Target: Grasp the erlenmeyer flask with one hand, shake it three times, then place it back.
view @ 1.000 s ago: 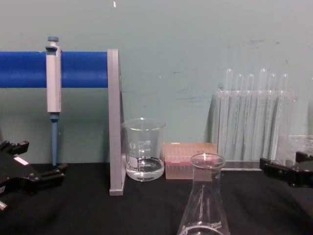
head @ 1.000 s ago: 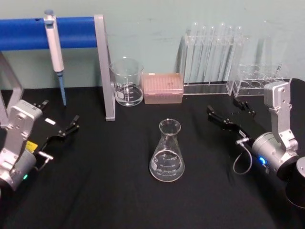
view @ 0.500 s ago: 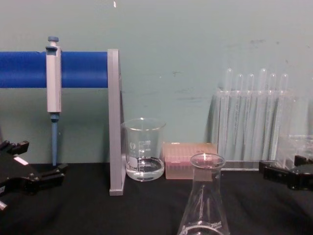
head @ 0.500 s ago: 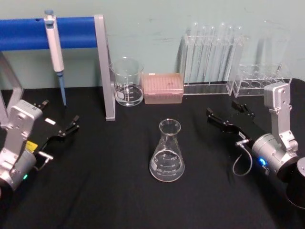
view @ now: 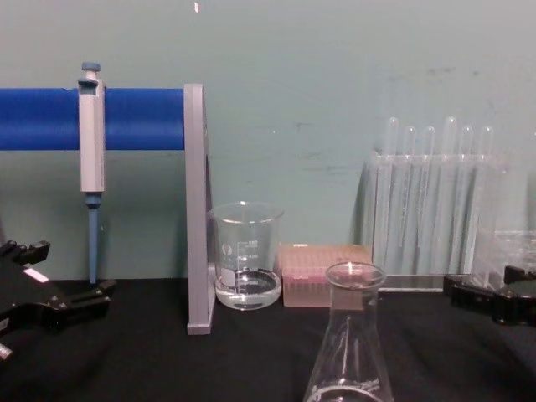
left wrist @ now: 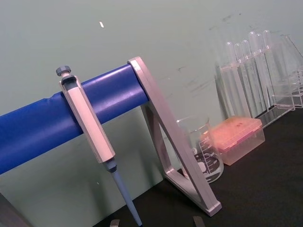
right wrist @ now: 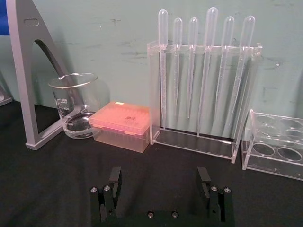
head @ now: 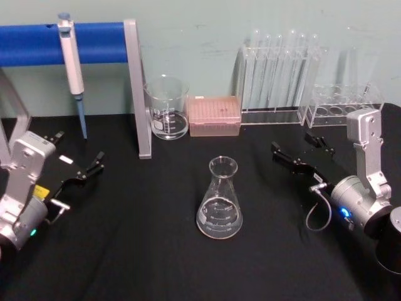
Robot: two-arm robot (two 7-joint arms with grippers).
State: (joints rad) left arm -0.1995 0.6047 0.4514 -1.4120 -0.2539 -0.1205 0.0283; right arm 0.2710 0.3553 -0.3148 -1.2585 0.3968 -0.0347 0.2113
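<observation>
The clear glass erlenmeyer flask (head: pixel 220 200) stands upright in the middle of the black table, with its neck and rim low in the chest view (view: pixel 352 335). Nothing touches it. My left gripper (head: pixel 79 149) rests open at the table's left side, well away from the flask, and appears at the chest view's left edge (view: pixel 71 270). My right gripper (head: pixel 291 142) is open to the right of the flask and a little behind it, holding nothing. In the right wrist view its two fingers (right wrist: pixel 115 178) stand wide apart above the black cloth.
Along the back wall stand a glass beaker (head: pixel 167 108), a pink tip box (head: pixel 215 115), a rack of long tubes (head: pixel 280 75) and a low clear rack (head: pixel 341 103). A grey stand with a blue bar (head: pixel 135 88) holds a pipette (head: pixel 72 59) at the back left.
In the chest view the right gripper has drifted slightly right and down. The flask and the left arm have not moved.
</observation>
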